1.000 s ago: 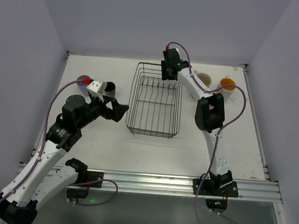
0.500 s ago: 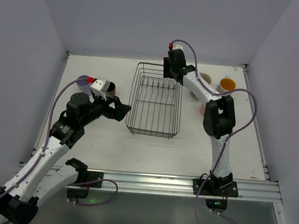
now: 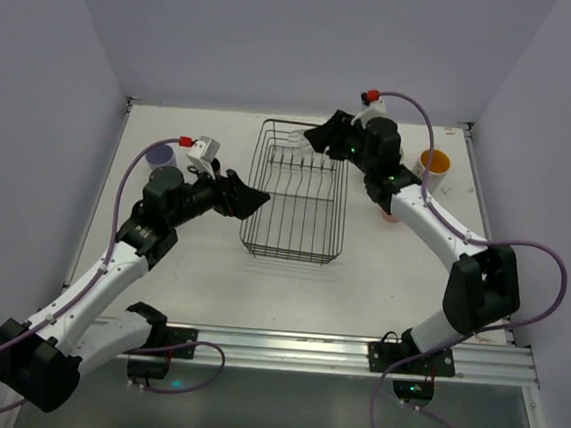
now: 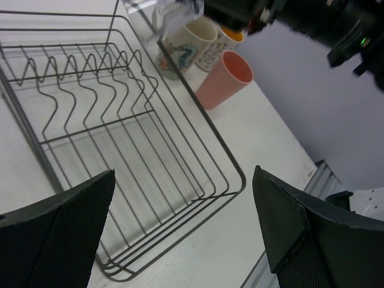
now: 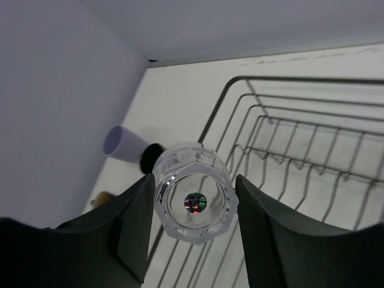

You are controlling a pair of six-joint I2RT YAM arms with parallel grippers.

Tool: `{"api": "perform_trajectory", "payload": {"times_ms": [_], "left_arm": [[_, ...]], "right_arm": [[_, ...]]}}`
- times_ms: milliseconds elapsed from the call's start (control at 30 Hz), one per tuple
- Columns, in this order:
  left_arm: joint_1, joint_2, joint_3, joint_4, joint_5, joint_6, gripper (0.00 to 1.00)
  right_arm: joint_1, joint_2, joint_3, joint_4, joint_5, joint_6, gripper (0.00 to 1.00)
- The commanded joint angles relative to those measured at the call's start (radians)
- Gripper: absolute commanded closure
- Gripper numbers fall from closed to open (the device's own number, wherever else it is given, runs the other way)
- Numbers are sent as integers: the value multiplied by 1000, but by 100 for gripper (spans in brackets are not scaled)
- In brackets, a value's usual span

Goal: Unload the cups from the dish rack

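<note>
The right arm has swung round, and the right gripper point(image 3: 308, 143) now clamps a clear glass point(image 5: 195, 201) above the dish rack's point(image 3: 295, 215) far end. The left gripper point(image 3: 255, 197) hangs wide open at its left rim.

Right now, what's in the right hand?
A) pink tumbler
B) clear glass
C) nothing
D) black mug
B: the right wrist view shows a clear glass clamped between the fingers of the right hand, with the dish rack behind it.
</note>
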Motion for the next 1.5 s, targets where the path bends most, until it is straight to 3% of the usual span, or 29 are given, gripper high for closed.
{"api": "perform_trajectory", "payload": {"times_ms": [0,100,233,500,667,767,967,1067,1100,1133,1167,1233,1267,1467], "left_arm": [[0,45,-9,196,107,-117,2],[-2,94,-9,263,140,-160,4],[-2,125,0,265,128,-183,9],[-2,174,11,257,127,-209,23],[-3,193,2,369,184,-254,30],[-5,194,0,406,197,-260,42],[-8,182,-18,383,169,-226,56],[-8,187,-25,411,157,-225,89],[-8,183,-22,397,131,-219,95],[-8,180,-18,380,112,-194,100],[-8,171,-2,316,91,-176,100],[-8,157,38,215,-7,-109,100],[-8,141,54,111,-47,-85,100],[-8,55,115,-287,-354,64,100]], "right_arm": [[-2,-82,-230,341,-257,315,81],[0,-122,-373,606,-379,481,81],[4,-117,-474,801,-469,630,81],[15,-66,-519,953,-500,742,80],[58,-31,-485,935,-503,739,79],[78,-14,-488,941,-489,742,79],[87,4,-491,966,-504,747,79],[112,27,-482,981,-509,759,78],[122,32,-479,972,-509,758,76],[126,36,-479,964,-511,756,72],[127,35,-482,955,-512,750,55],[126,27,-502,941,-505,741,32],[126,10,-510,920,-494,723,3],[126,-108,-559,704,-424,553,1]]}}
